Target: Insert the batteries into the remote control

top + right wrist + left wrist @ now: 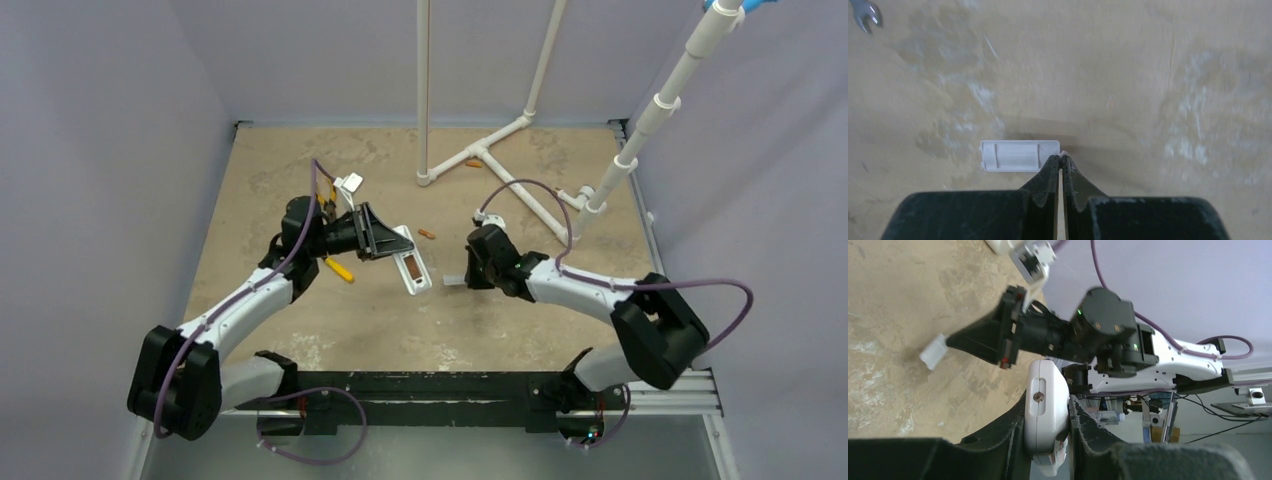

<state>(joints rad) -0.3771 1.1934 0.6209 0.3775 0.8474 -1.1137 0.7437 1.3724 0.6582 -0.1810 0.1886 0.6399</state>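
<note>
**Top external view:** The left gripper (402, 245) clamps the remote control (420, 282) back-up, with its long axis running near to far on a slight slant. Copper shows in the recess. That is likely a seated cell, but I cannot count how many.

Two batteries lie loose. The nearer battery (427, 234) sits just right of the remote's far end, lying roughly left to right. It is left of and farther than the right gripper (466, 272), which belongs to the closer arm. The farther battery (473, 163) lies well apart, by the white pipe frame (500, 135). There is one cover plate (455, 280) and one pair of yellow-handled pliers (338, 268).

**Left wrist view:** The left gripper (1047, 415) squeezes the one remote control (1045, 390) by its sides. The right gripper (950, 340) points at the cover plate (934, 351).

**Right wrist view:** The right gripper (1061, 161) is pressed closed at the right end of the cover plate (1015, 156), which it holds up off the table with its long axis left to right. It pinches the plate's edge. One wrench (865, 14) lies at far left. No battery shows here.
</note>
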